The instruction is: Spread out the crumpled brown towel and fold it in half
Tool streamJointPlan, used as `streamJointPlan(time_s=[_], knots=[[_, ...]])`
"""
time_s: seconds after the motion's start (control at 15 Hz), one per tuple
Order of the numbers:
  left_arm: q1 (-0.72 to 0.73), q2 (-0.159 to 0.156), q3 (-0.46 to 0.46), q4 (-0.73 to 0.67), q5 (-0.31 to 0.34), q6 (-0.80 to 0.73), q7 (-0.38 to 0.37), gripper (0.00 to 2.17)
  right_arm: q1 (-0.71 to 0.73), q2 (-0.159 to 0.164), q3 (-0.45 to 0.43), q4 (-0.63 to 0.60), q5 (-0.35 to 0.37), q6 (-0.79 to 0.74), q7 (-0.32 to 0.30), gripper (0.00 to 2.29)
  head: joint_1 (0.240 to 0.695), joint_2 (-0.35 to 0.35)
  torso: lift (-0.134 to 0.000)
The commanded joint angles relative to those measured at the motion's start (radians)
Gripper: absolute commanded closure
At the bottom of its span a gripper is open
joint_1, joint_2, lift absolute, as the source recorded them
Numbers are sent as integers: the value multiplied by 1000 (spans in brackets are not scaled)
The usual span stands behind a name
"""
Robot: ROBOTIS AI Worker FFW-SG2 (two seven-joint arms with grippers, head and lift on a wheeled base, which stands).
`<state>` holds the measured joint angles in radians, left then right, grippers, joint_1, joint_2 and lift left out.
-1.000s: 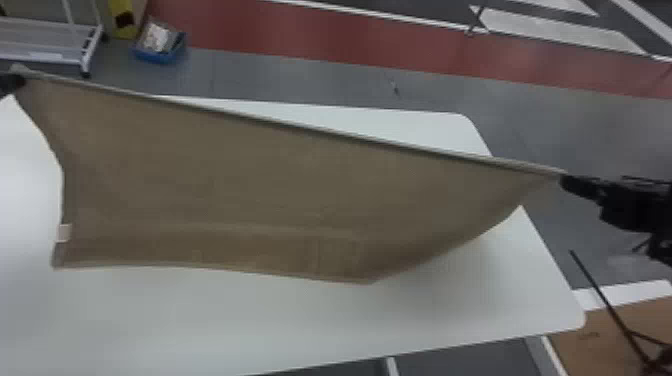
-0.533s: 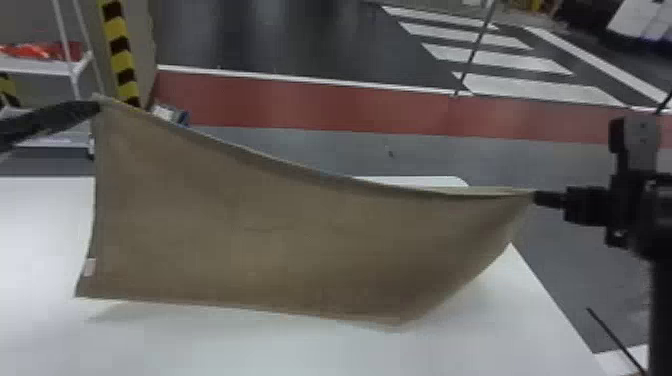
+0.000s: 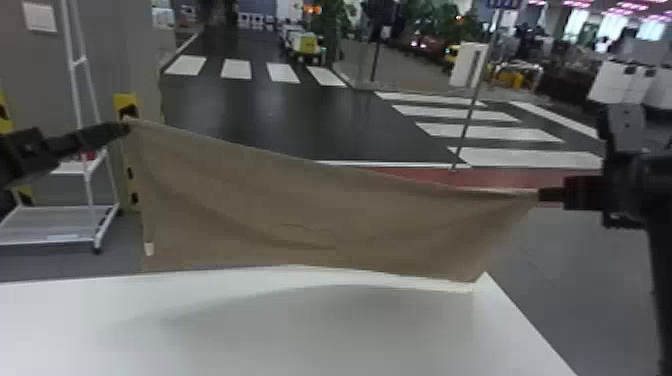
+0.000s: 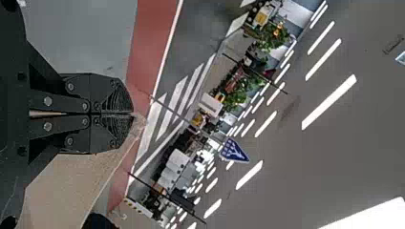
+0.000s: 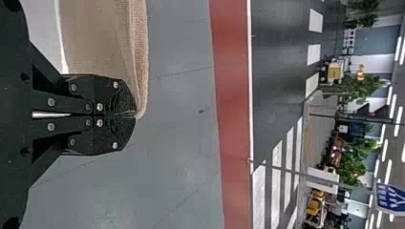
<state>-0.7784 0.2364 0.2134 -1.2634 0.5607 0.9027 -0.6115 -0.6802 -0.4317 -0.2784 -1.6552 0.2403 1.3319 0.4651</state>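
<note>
The brown towel hangs stretched between both grippers in the head view, its left corner higher than its right and its lower edge near the table's far edge. My left gripper holds the upper left corner; in the left wrist view the left gripper is shut on the towel. At the upper right corner is my right gripper. The right wrist view has the right gripper shut on the towel's corner, with the cloth running off from its fingertips.
Below the towel lies the white table, with a soft shadow on it. A white wheeled rack stands on the floor at the left, beyond the table. Farther back are a pole and a road-marked floor.
The head view has tilted up, showing more of the room. Both grippers still hold the towel, which has risen from low over the table, and its left corner has shifted rightward in view.
</note>
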Motion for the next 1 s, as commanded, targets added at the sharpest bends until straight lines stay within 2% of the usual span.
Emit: streamJointPlan(time_s=[0.0,0.13,0.27,0.33,0.47,0.6,0.8,0.93], knots=[[88,9,49,-28,67,-8,-45,1153,77,1,-18,-106,-30,20,10,1328,362,-249,-125],[287,20,124,-148,104,-8,-105,1153,314,10,-61,-316,-64,42,27,1328,370,-243,-125],[513,20,188,-287,163,-4,-136,1153,550,34,-136,-492,-108,30,53,1328,461,-226,-125],[614,17,218,-324,183,-8,-172,1153,643,70,-160,-561,-118,14,58,1328,512,-218,-125],[752,-11,262,-353,186,-32,-269,1153,795,114,-200,-646,-130,-59,63,1328,614,-212,-125],[880,-42,305,-407,191,-72,-324,1153,935,166,-260,-699,-157,-179,92,1328,695,-212,-125],[1012,-83,371,-470,203,-72,-424,1153,1041,185,-358,-719,-222,-237,112,1328,695,-216,-125],[1047,-85,389,-475,203,-72,-445,1153,1073,194,-372,-730,-233,-250,152,1328,695,-237,-125]])
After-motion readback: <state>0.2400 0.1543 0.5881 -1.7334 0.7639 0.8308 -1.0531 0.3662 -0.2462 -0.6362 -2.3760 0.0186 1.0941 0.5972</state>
